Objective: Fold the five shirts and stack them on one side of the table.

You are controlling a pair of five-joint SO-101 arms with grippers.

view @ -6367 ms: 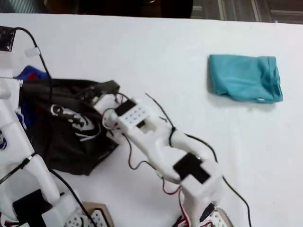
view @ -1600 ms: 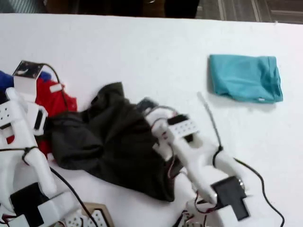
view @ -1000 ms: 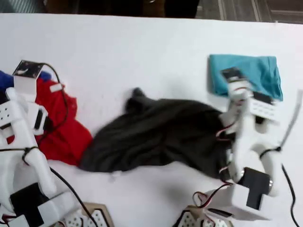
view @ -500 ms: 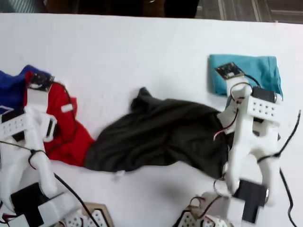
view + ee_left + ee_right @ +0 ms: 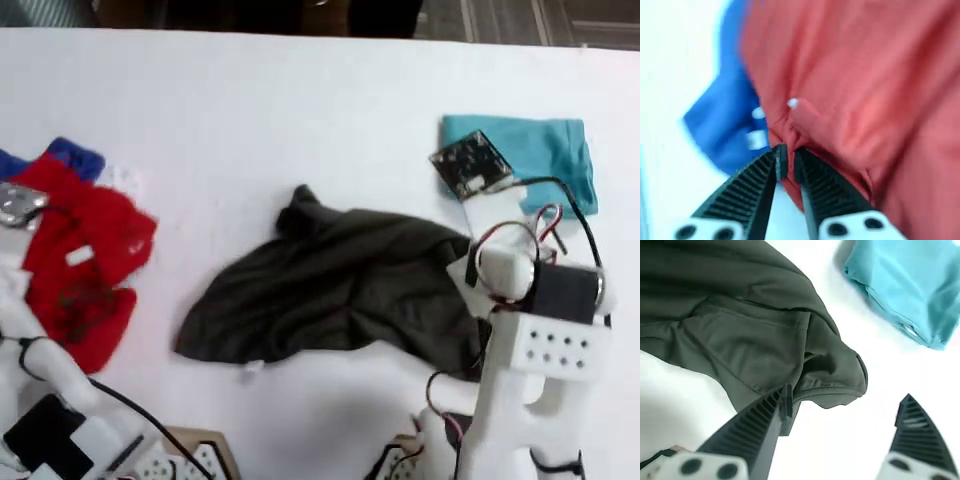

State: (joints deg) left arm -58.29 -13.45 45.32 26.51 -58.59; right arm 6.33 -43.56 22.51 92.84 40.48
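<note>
From the high view we get the whole dark shirt (image 5: 330, 285), crumpled mid-worktop (image 5: 300, 90) with its long axis running side to side. It lies between the red shirt (image 5: 80, 250), which rests against the blue shirt (image 5: 72, 155), and the folded teal shirt (image 5: 545, 150). The wrist views add the jaws: the left jaws pinch a fold of the red shirt, and the right jaws gape wide over the dark shirt's edge, with the right arm (image 5: 540, 340) reared upright.

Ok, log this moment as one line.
left gripper: shut on red shirt | right gripper: open beside dark shirt | teal shirt: folded
</note>
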